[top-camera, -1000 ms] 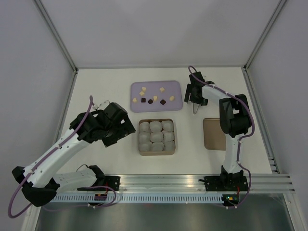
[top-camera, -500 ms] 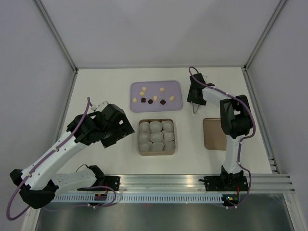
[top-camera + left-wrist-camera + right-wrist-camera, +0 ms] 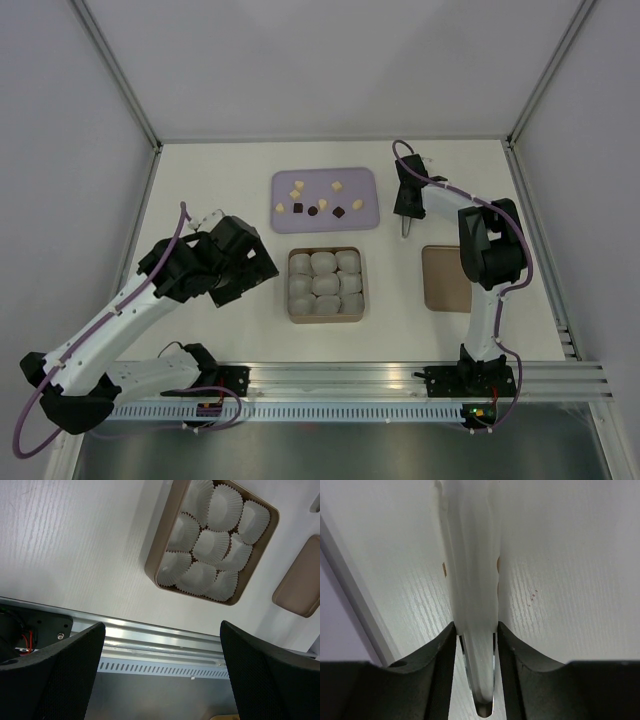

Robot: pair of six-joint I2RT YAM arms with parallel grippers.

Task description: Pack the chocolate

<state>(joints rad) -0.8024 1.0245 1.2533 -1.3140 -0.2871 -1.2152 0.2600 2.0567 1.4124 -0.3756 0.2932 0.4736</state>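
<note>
Top external — chocolate [image 3: 322, 203] left of right fingers [image 3: 405, 208] — tongs [image 3: 404, 228] between

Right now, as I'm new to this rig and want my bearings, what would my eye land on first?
A brown tin packed with empty white cups sits mid-table. Behind it, a lilac tray holds scattered cream and dark chocolates. To the tray's right, the right gripper clamps silver tongs between its fingers.
</note>
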